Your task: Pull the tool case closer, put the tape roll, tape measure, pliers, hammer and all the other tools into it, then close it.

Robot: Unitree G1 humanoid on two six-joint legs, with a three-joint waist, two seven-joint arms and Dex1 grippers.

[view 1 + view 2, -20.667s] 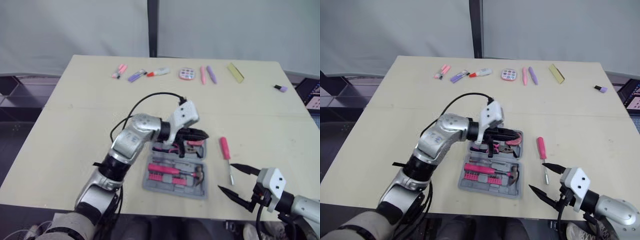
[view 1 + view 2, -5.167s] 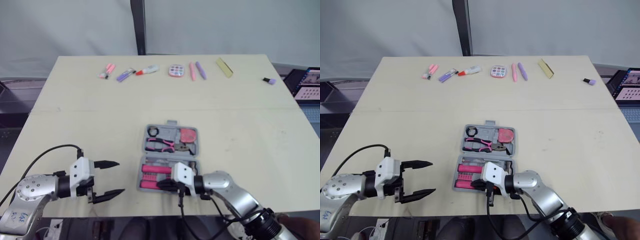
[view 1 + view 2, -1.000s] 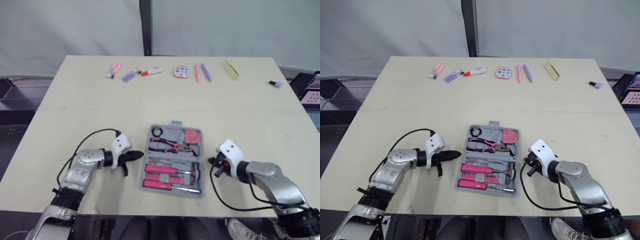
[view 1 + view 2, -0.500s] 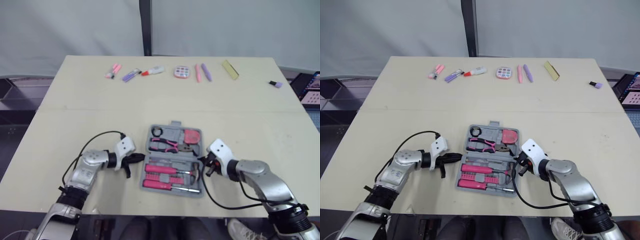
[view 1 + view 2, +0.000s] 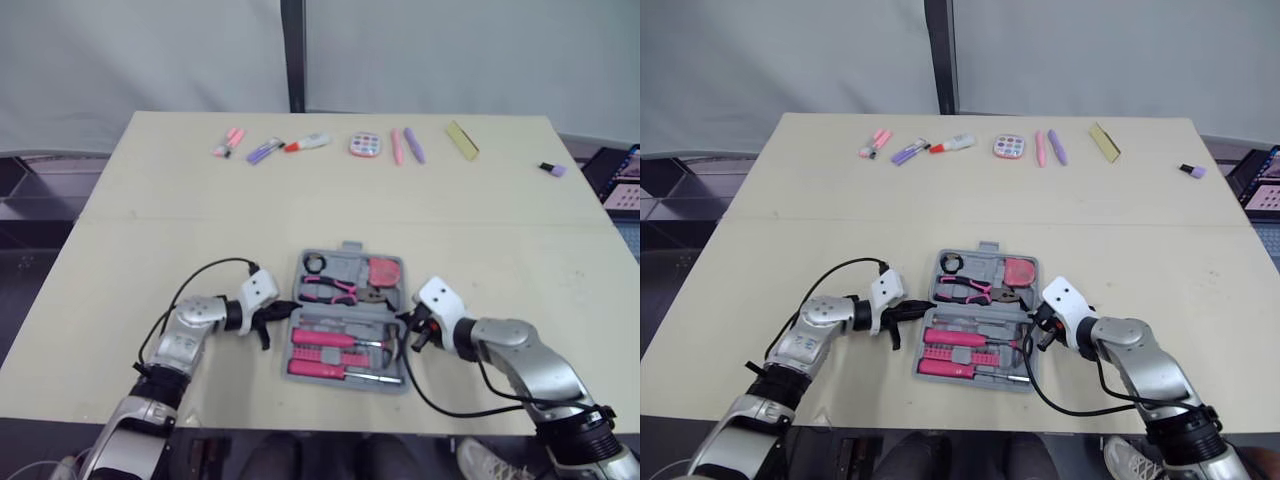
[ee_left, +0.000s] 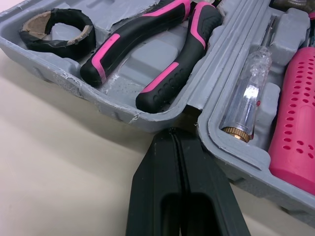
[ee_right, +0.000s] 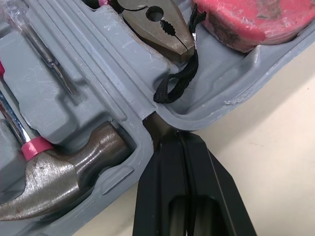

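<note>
The grey tool case [image 5: 346, 268] lies open near the table's front edge. Its far half holds the black tape roll [image 5: 315, 264], the pink-and-black pliers [image 5: 335, 289] and the pink tape measure [image 5: 383, 272]. The near half holds pink-handled tools [image 5: 325, 340] and the hammer [image 5: 392, 345]. My left gripper [image 5: 287, 307] is shut, its tip touching the case's left side at the hinge seam [image 6: 192, 115]. My right gripper [image 5: 403, 322] is shut too, its tip [image 7: 156, 123] wedged at the seam on the right side, between the hammer head [image 7: 69, 172] and the tape measure [image 7: 246, 19].
Along the table's far edge lie pink markers [image 5: 230, 141], a purple pen [image 5: 262, 150], a red-tipped marker [image 5: 305, 143], a round palette [image 5: 363, 145], two pens [image 5: 405, 146] and a yellow strip [image 5: 461, 139]. A small purple item [image 5: 551, 168] sits far right.
Both shut grippers have closed in on the case from either side: the left tip slid right to the hinge seam, the right tip slid left to it. The case stays put.
</note>
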